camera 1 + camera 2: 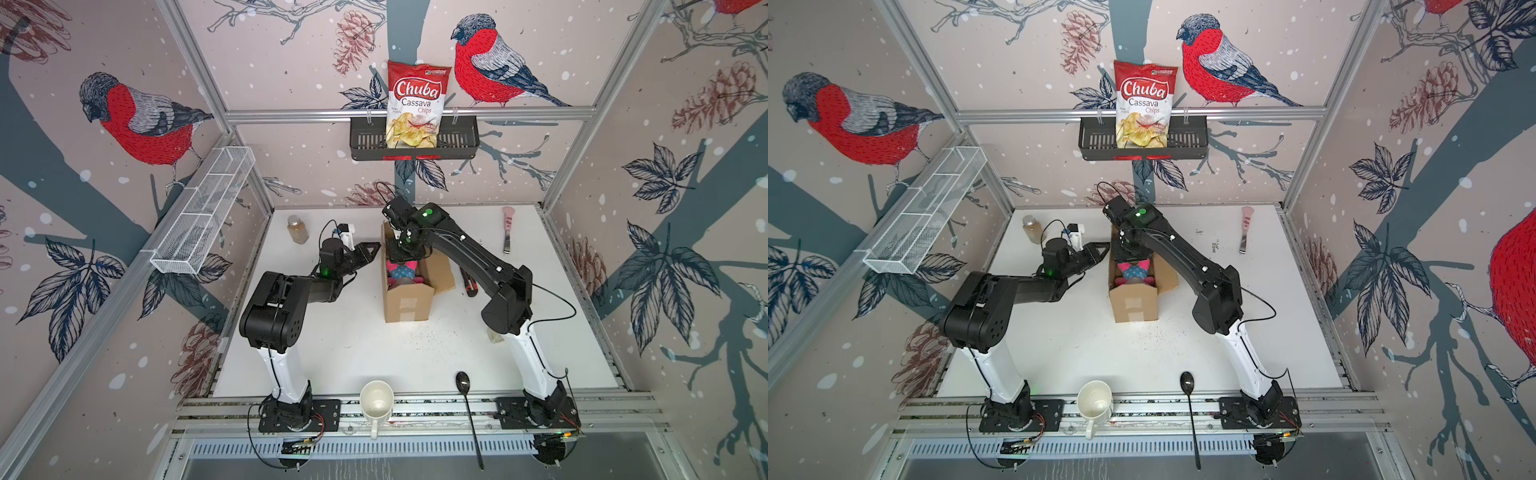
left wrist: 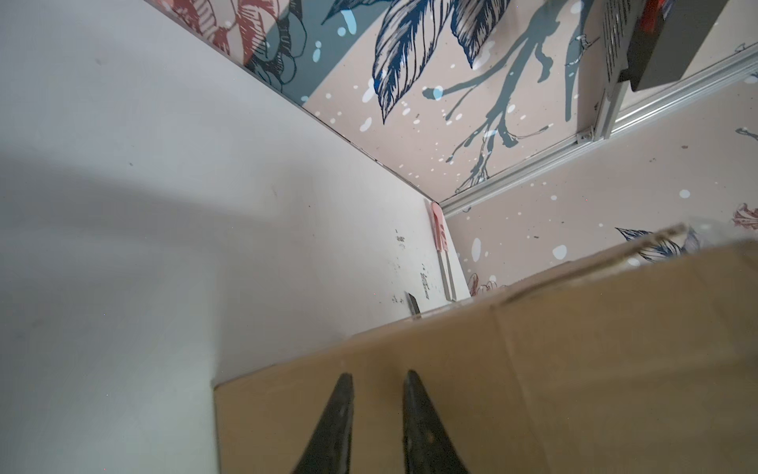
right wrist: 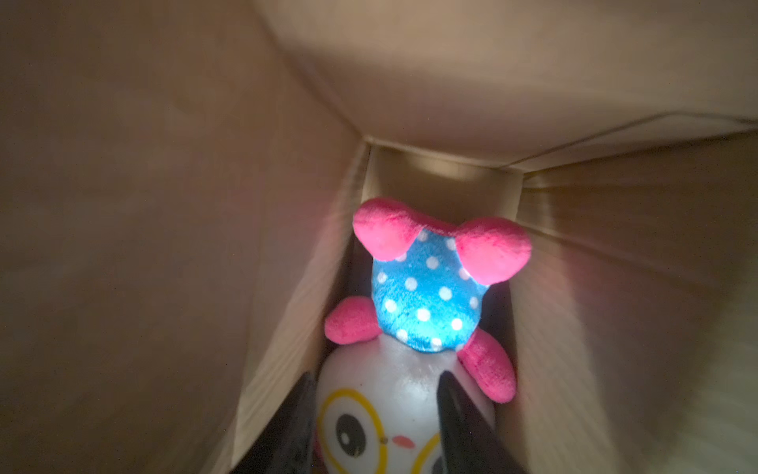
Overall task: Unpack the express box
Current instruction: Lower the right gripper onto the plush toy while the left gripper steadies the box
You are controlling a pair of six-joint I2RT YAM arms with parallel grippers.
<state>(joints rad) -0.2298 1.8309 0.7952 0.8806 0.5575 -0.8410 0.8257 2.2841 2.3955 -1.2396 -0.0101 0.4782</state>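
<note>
Status on express box: it is sitting upright around mid-table, between the two arms. Its top is standing open, and the right-hand flap is lying folded out flat. A pale tape patch is showing on the near wall. A plush toy is lying inside, with a blue polka-dot body, pink limbs and a white head with yellow-ringed eyes.

Right gripper is reaching down into the box at its far end. In the right wrist view its fingers are sitting either side of the toy's head, jaws spread. We are not able to tell whether they are pressing on the head or only straddling it.

Left gripper is pointing at the box's left side near the far corner. In the left wrist view we are seeing its jaws parted by a narrow gap, with nothing between them and cardboard right at the tips. Whether the tips are touching it, we cannot tell.

Also on the table:
- A box cutter is lying just beside the folded-out flap.
- A pink-handled knife is lying at far right.
- A jar is standing at far left.
- A mug and a black spoon are resting at the near edge.

A chips bag is standing in the black wall basket.
</note>
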